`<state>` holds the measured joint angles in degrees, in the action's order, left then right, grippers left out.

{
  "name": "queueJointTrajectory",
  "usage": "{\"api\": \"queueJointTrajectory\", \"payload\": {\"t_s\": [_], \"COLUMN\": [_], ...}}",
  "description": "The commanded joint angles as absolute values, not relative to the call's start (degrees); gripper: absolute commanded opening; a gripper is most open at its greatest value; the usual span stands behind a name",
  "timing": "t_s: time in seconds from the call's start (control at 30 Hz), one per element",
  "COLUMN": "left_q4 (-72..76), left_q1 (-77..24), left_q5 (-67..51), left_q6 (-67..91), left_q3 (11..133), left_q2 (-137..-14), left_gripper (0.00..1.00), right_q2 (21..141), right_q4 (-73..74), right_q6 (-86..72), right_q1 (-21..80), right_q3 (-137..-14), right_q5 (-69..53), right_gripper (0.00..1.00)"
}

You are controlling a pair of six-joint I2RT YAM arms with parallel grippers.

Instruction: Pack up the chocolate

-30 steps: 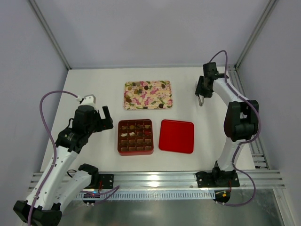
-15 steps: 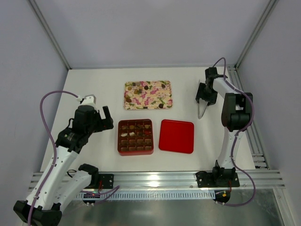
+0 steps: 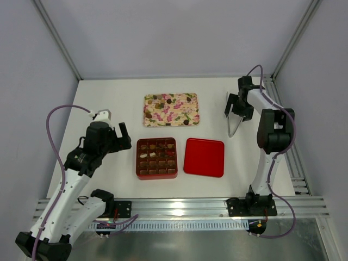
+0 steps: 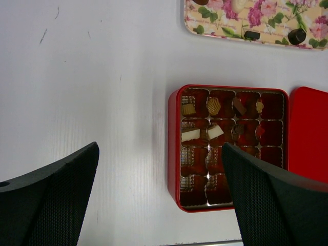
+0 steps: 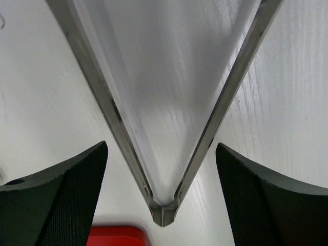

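The chocolate (image 4: 214,132) is lying partly in the far cells of the red box (image 4: 173,148) and partly on the floral tray (image 3: 170,110) beyond it. The right gripper (image 5: 161,154), jaws wide and gripping nothing, is straddling the tongs (image 5: 163,210) on the table, presumably the picking tool. The left gripper (image 4: 160,154) is hovering open and empty. The tong tips are running out of the wrist view.

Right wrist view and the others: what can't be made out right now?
- Tongs: right wrist, open ends cut off by the top edge.
- Box: left wrist, pincer finger hides its lower-right cells.
- Tray: left wrist, cut off by the top edge; top view, its chocolate too small to count.
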<state>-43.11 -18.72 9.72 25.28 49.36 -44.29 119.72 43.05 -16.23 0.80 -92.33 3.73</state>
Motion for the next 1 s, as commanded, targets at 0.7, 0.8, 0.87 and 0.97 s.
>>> {"api": "queueJointTrajectory", "payload": {"t_s": [0.7, 0.8, 0.87, 0.97], "left_q4": [-29.18, -27.51, -26.55, -25.93], "left_q1": [-33.74, -37.26, -39.10, -41.38], "left_q5": [-1.77, -1.49, -1.41, -1.67], "left_q6": [33.31, 34.54, 34.98, 35.24], "left_q3": [56.77, 58.79, 59.76, 61.78], "left_q2": [-60.81, -65.29, -67.93, -71.17], "left_gripper": [1.00, 1.00, 1.00, 1.00], "right_q2": [71.28, 72.59, 74.61, 77.59], "right_q4": [26.81, 24.79, 23.47, 22.24], "right_q6": [-27.86, -28.48, -28.39, -27.95], "right_q1": [11.42, 12.92, 13.53, 14.32], "right_q3": [-37.62, -36.74, -36.74, -37.35], "right_q5": [-3.16, -2.73, -2.64, -2.55], "right_gripper": [0.51, 0.48, 0.45, 0.43]}}
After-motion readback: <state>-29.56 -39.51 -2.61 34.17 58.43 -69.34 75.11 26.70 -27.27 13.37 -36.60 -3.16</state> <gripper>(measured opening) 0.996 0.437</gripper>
